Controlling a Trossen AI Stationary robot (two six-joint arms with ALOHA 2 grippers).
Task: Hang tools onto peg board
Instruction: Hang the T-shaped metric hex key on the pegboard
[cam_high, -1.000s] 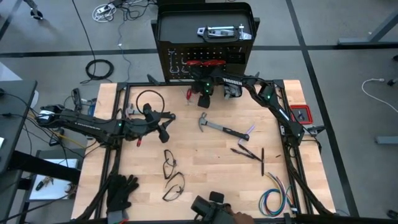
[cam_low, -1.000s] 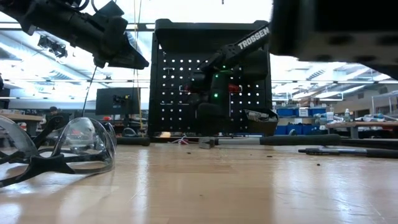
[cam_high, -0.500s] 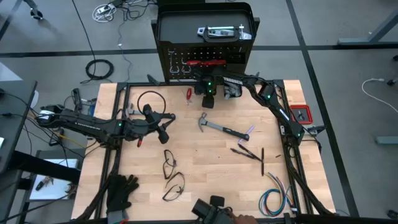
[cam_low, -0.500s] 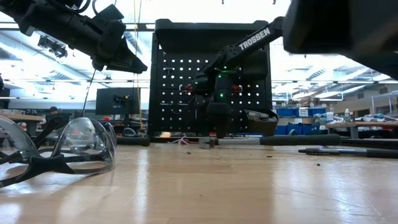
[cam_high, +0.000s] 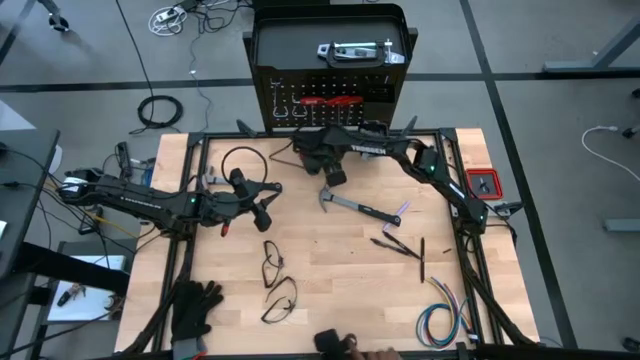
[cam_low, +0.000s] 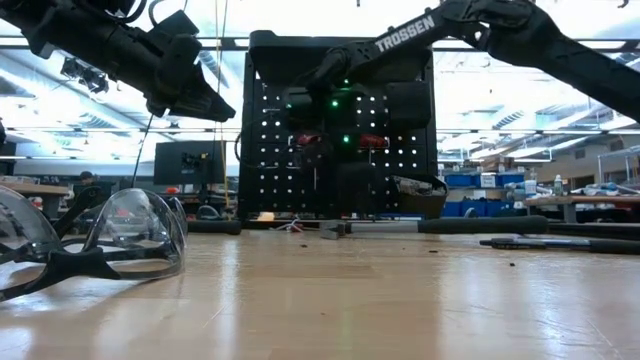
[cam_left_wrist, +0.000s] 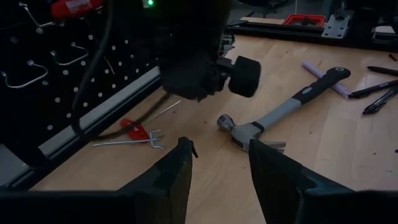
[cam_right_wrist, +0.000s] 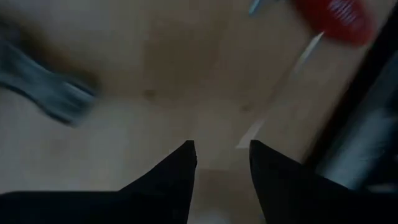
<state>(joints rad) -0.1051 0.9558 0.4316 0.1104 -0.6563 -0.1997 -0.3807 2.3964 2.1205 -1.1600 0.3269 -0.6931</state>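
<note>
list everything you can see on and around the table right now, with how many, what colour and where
peg board: one, black, upright at the table's far edge
red-handled tools: at least one, red, hanging on the peg board
hammers: two, steel heads with black handles, one lying mid-table, one at the table's left by the left arm
red-handled tool: one, red, on the table by the peg board's base
safety glasses: two pairs, clear with black frames, near-centre of the table
gloves: one pair, black, near-left corner
wire bundle: one, multicoloured, near-right corner
pens: a few, dark, right of centre
left end effector: open, above the table's left half
right end effector: open, empty, near the peg board
</note>
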